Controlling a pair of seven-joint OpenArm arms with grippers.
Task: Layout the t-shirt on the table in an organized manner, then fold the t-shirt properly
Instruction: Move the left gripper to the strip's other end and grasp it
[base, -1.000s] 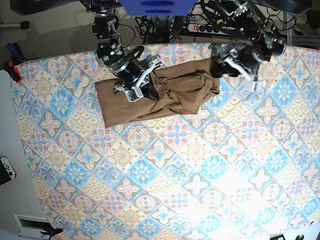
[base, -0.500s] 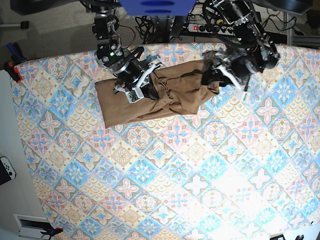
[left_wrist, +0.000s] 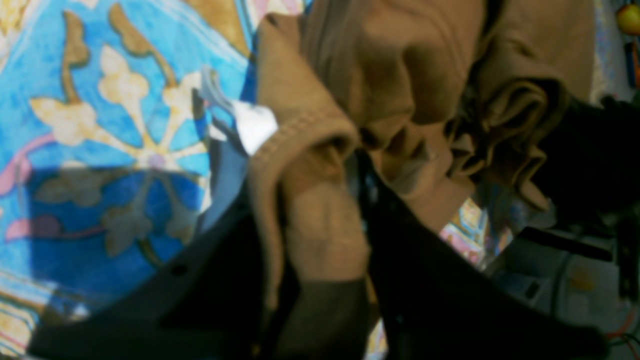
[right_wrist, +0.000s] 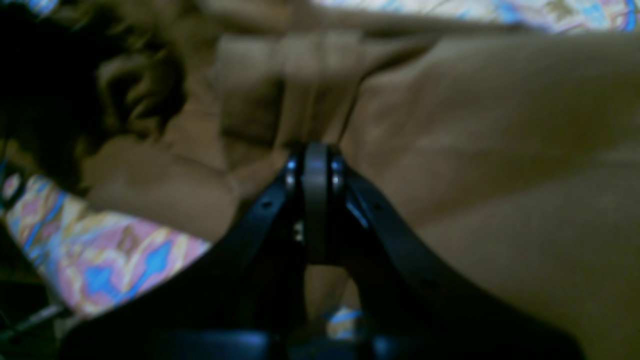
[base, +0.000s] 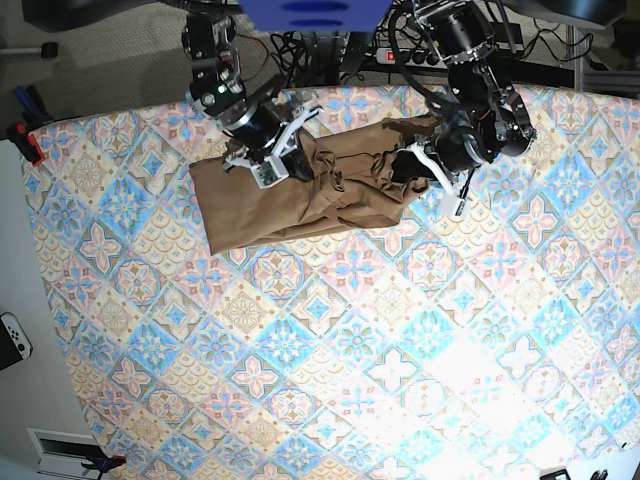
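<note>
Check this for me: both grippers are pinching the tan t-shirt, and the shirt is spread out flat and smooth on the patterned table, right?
Not quite. Only the left gripper pinches the t-shirt on the table; the right gripper is shut and pressed into it, and the base view shows it bunched and wrinkled between them, not flat and smooth.

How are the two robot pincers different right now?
The left pincer bites a hemmed edge of the t-shirt, with cloth bunched between its fingers; the right pincer is shut tight with its tips together, pressed into the cloth. In the base view, the left pincer is at the shirt's right end, the right pincer nearer its left. Both are black and touch the shirt.
</note>
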